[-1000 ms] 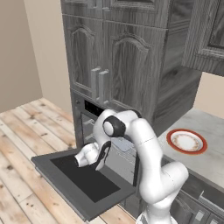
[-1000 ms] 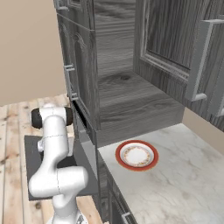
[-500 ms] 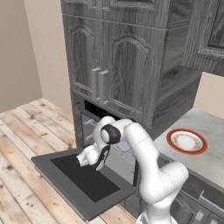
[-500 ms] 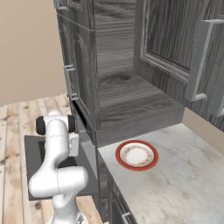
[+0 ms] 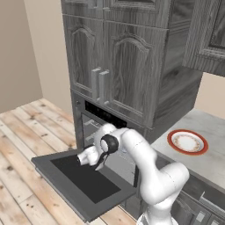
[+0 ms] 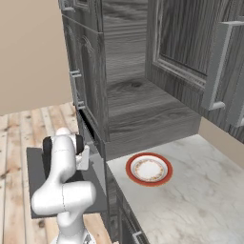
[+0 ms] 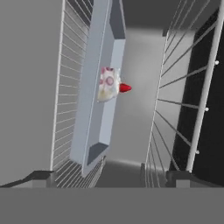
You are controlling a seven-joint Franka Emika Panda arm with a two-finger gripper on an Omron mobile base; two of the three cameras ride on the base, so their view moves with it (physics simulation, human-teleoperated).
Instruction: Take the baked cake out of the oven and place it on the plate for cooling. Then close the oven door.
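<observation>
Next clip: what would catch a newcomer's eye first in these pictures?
The white arm reaching over the oven door, which lies folded down flat in front of the oven. In the hand view, the baked cake with its red cherry sits on a grey tray inside, ahead of the open pincer. The plate with its red-orange rim waits bare on the marble counter.

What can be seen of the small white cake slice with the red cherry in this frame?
The small white cake slice shows in the hand view: a pale wedge with faint pinkish markings and a tiny red cherry on its top. It sits in a shallow light grey metal tray on the oven's wire rack. Nothing else touches it; the open end effector is short of it.
</observation>
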